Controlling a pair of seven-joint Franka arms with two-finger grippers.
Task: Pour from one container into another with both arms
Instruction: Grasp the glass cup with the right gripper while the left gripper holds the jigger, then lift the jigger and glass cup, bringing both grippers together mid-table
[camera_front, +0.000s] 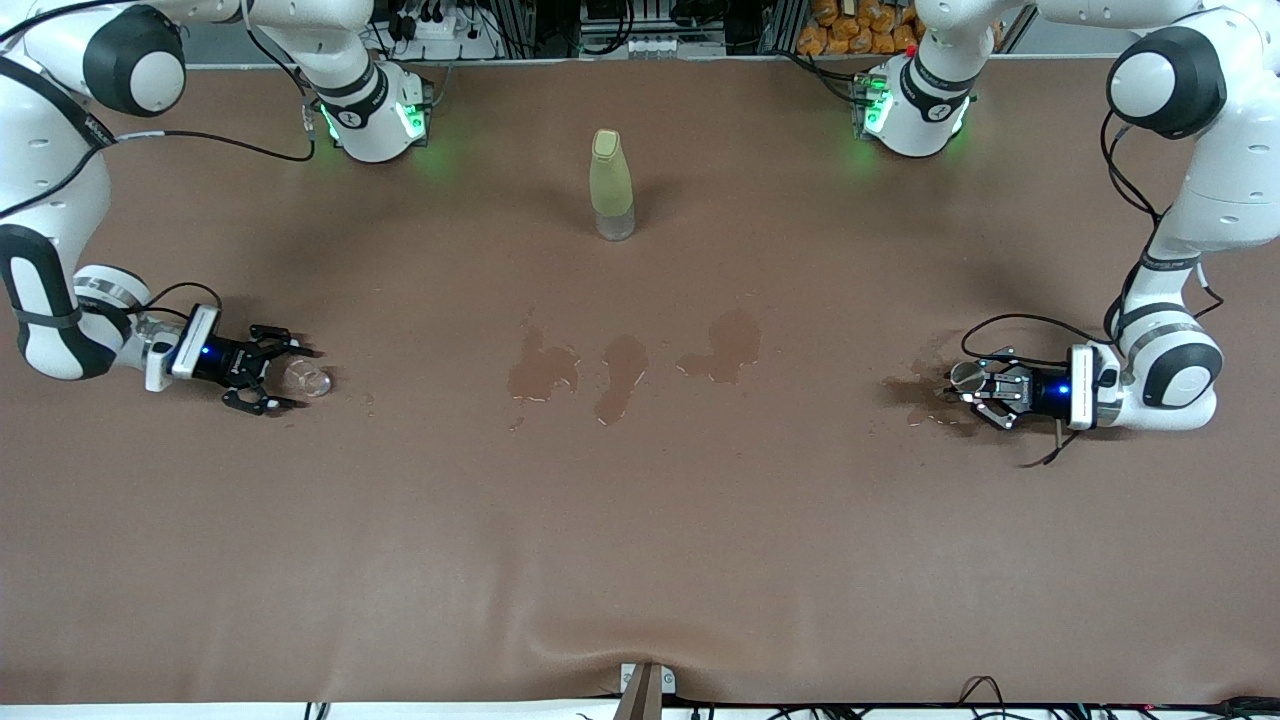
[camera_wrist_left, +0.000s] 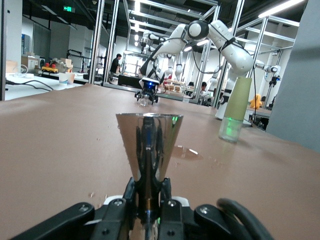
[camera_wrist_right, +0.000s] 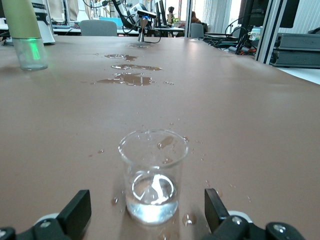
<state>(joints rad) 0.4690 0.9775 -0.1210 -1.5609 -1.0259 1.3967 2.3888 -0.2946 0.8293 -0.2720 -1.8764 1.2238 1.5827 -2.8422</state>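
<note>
1. Over at the right arm's end of the table, the right gripper sits low with its fingers spread wide, released, either side of a clear glass beaker that stands upright on the table with nothing touching it.
2. Small droplets dot the brown table cover around that beaker.
3. Mid-table, three wet puddles darken the cover; nothing stands among them.
4. Farther from the front camera than the puddles stands a tall pale-green bottle, upright, alone, well apart from both grippers.
5. At the left arm's end, the left gripper is clenched on a shiny metal cup, a cone widening upward, low over a wet patch.
6. No readable label on bottle, beaker or cup.
</note>
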